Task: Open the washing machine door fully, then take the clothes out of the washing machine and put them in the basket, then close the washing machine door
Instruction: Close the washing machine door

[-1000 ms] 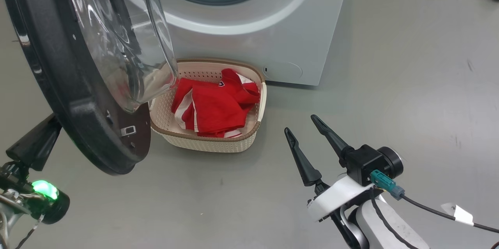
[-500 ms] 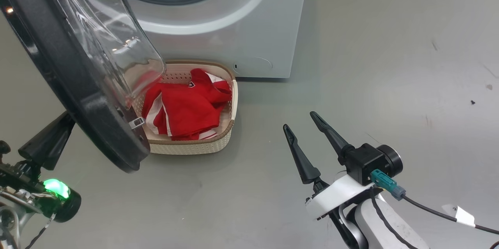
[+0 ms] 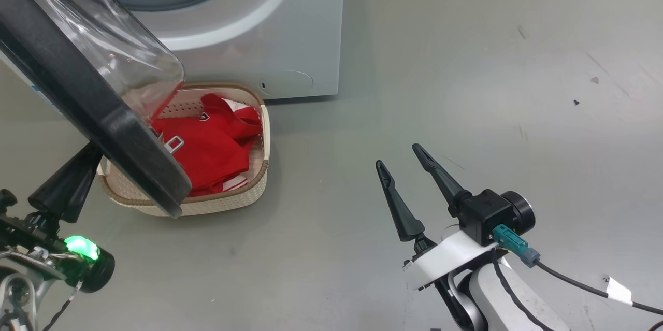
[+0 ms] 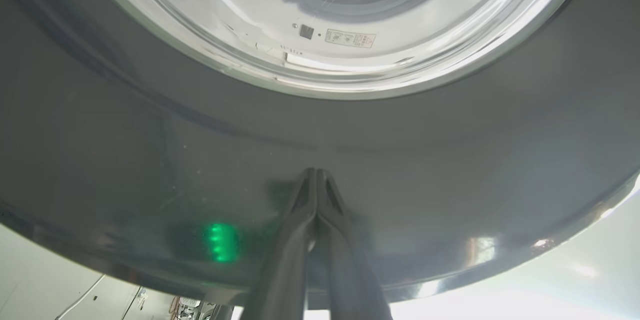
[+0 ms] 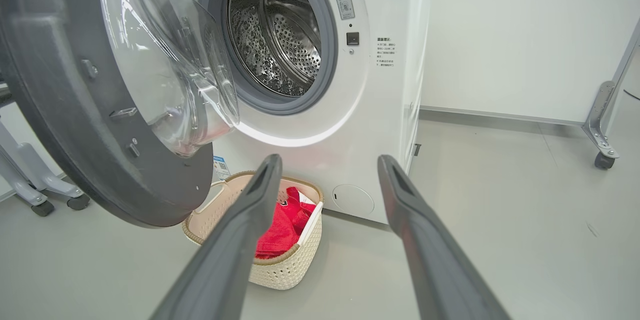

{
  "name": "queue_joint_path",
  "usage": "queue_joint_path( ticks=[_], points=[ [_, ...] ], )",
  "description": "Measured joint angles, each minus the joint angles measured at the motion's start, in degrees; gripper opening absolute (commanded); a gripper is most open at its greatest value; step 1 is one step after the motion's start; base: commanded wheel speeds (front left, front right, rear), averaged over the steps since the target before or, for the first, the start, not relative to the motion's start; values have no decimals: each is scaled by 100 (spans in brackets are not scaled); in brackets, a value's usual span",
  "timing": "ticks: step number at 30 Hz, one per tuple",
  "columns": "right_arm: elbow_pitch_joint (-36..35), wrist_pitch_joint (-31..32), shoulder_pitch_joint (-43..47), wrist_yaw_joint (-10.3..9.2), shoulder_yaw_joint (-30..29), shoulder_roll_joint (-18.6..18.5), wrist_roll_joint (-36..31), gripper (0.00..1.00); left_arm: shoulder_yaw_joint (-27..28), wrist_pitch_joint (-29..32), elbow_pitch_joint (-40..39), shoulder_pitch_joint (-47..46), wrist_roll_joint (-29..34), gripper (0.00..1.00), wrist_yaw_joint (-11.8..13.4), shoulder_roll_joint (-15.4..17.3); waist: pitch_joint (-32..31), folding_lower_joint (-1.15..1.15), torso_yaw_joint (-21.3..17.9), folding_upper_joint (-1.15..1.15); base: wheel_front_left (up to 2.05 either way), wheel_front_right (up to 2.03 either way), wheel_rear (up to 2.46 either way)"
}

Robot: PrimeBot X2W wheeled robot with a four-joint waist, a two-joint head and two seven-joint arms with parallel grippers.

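The white washing machine [image 3: 290, 36] stands at the upper left, and its drum [image 5: 280, 34] shows bare metal. The washing machine door [image 3: 93, 113] hangs partly open, its black rim edge-on over the basket [image 3: 228, 201]. The red clothes [image 3: 217, 149] lie in that basket, by the machine's foot. My left gripper [image 3: 77, 173] is shut. Its tips [image 4: 316, 172] rest against the outer black face of the door [image 4: 150, 160], holding nothing. My right gripper [image 3: 399, 156] stands open over bare floor, to the right of the basket. The right wrist view looks between its fingers [image 5: 270, 165] at the basket [image 5: 285, 270] and clothes [image 5: 280, 230].
Grey floor stretches to the right of the machine. In the right wrist view a wheeled metal leg [image 5: 602, 149] stands by the far wall. Another castered frame [image 5: 45, 195] stands behind the door. A cable [image 3: 580, 282] trails from my right wrist.
The head camera has turned, so machine and basket sit further left in the picture. The door now shows more edge-on and covers more of the basket. My right gripper stays open as before.
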Motion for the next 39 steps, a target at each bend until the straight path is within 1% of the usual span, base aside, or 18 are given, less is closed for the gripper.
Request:
queue_joint_path(
  ticks=[5, 14, 18, 24, 29, 39],
  points=[
    [-43, 0, 0, -40, 19, 0, 5, 100, -30, -119, 23, -19, 0, 0, 0, -112, 27, 0, -222, 0, 0, 0, 0],
    [-110, 0, 2, -52, 57, 3, 42, 100, -48, -328, 123, -133, 41, 0, 0, -247, 38, 0, -573, 0, 0, 0, 0],
    [-149, 0, 5, -93, 82, 4, 100, 100, -11, -548, 175, -188, 49, 0, 0, -345, 52, 0, -729, 0, 0, 0, 0],
    [-214, 0, 13, -100, 115, 5, 127, 100, 44, -832, 278, -366, 112, 0, -3, -417, 81, 0, -968, 0, 0, 0, 0],
    [-264, 0, 21, -144, 112, 7, 146, 100, 121, -1132, 345, -515, 304, 0, -57, -509, 111, 0, -1157, 0, 0, 0, 0],
    [-331, 0, 114, -187, 149, 8, 160, 100, 152, -1578, 512, -875, 443, 0, -162, -673, 201, 0, -1394, 0, 0, 0, 0]
  ],
)
